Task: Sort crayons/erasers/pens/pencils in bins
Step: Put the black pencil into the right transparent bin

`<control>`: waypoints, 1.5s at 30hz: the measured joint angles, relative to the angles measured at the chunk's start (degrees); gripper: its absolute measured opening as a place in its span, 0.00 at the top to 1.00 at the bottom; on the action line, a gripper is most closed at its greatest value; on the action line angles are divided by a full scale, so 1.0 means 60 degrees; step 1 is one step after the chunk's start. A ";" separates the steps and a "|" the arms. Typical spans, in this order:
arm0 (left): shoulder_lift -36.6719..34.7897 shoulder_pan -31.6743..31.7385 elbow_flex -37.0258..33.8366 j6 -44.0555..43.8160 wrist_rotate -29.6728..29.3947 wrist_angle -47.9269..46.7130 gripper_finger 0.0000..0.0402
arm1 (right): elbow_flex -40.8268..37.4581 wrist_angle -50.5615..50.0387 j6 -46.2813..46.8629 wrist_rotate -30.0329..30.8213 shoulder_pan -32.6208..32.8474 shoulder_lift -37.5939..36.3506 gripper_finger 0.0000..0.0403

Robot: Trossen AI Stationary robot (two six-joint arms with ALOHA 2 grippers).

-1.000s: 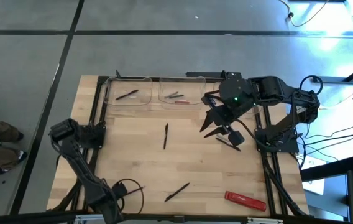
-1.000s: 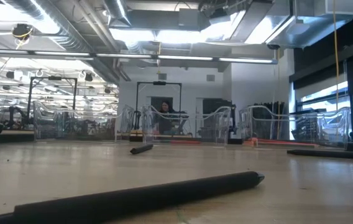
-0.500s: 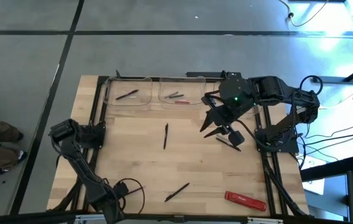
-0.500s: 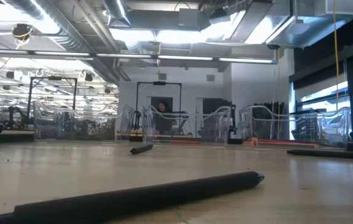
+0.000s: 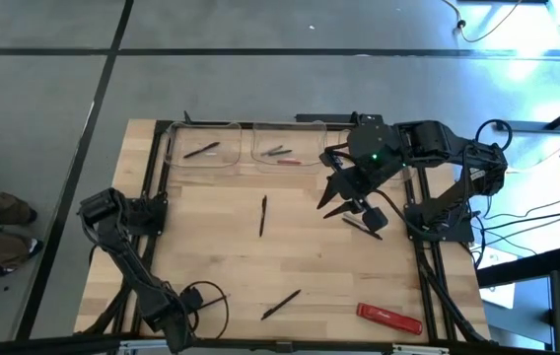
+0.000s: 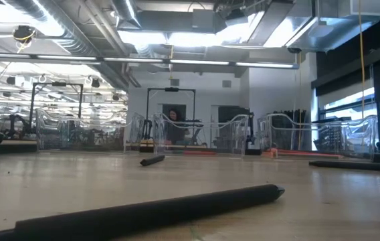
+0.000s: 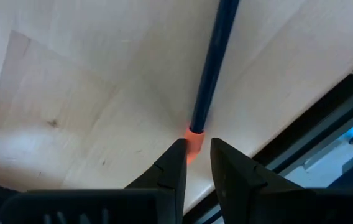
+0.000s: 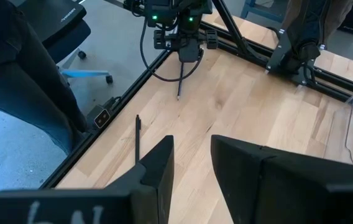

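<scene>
High view: the right gripper hovers over the counter near the bins, fingers apart and empty; 3 pens lie loose.

Low view: 1 pen lies close.

Left wrist view: the left gripper, fingers slightly apart, seemingly straddles a pen's orange end.

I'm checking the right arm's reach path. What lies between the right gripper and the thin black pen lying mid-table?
Nothing: in the high view, only bare wooden tabletop separates the right gripper from the thin black pen.
</scene>
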 joint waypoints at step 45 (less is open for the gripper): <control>-0.3337 0.2380 -0.0502 0.2783 -0.3150 -0.1767 0.99 | 0.0011 -0.1344 -0.0048 0.1445 -0.0204 -0.0004 0.73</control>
